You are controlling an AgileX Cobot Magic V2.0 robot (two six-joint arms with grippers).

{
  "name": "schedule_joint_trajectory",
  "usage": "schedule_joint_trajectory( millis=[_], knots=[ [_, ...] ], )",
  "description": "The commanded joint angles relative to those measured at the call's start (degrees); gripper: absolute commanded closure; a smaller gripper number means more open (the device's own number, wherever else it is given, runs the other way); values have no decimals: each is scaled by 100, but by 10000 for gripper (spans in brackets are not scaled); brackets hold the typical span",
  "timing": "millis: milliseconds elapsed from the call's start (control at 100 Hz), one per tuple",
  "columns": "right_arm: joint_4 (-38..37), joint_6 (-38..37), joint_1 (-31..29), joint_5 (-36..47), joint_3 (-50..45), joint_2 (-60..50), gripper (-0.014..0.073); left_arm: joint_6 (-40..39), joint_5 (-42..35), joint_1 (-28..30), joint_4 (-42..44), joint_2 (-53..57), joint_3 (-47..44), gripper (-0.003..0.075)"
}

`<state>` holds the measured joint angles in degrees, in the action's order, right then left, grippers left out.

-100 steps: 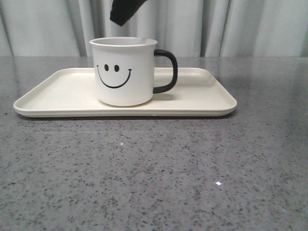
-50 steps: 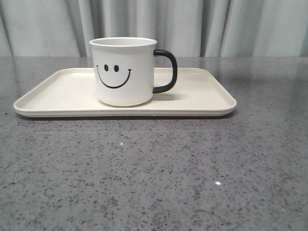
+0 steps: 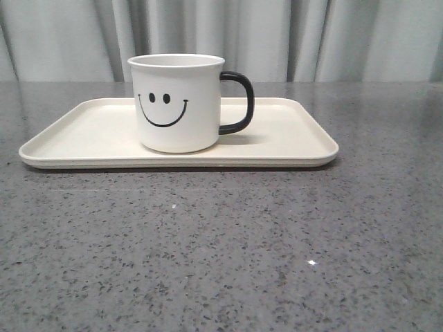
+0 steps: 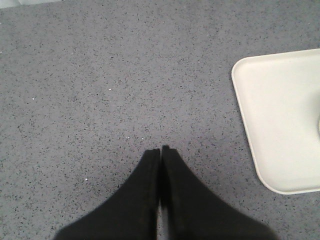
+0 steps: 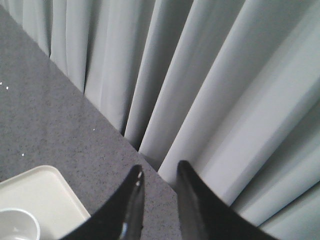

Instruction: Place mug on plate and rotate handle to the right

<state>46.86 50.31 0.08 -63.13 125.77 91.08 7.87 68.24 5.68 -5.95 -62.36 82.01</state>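
The right gripper (image 5: 159, 171) has lifted clear, jaws slightly parted, high above the mug (image 3: 178, 102); left gripper (image 4: 160, 150) closed.

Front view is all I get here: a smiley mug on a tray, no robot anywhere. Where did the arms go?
Observer: The left gripper hangs over bare grey table, beside one corner of the plate.
Operator: Is it holding anything?
Observer: No, its jaws are pressed together with nothing between them.
Operator: And the other arm?
Observer: The right gripper is raised and pointing toward the curtain; its wrist camera catches the mug rim on the plate below it.
Operator: Open or shut?
Observer: Its fingers stand apart, holding nothing.
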Motion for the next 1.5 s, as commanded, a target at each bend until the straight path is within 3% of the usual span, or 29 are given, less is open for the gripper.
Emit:
schedule_joint_trajectory(
  millis=[0, 170, 410, 1050, 1140, 1330, 1490],
  knots=[
    [695, -40, -294, 355, 26, -332, 403, -44, -339, 11, -66, 82, 149, 740],
    [1360, 125, -706, 631, -350, -644, 404, -44, -339, 11, -66, 82, 149, 740],
    [1450, 286, -1115, 955, -1298, -1364, 404, -44, -339, 11, -66, 82, 149, 740],
    [1287, 549, -1313, 2835, -5659, -4230, 405, -44, -339, 11, -66, 82, 149, 740],
    [1098, 544, -1313, 2929, -6150, -4583, 449, -44, -339, 11, -66, 82, 149, 740],
    [909, 538, -1313, 2991, -6810, -4993, 670, -44, -339, 11, -66, 82, 149, 740],
    [893, 502, -1313, 3102, -6967, -5129, 654, -44, -339, 11, -66, 82, 149, 740]
  ],
)
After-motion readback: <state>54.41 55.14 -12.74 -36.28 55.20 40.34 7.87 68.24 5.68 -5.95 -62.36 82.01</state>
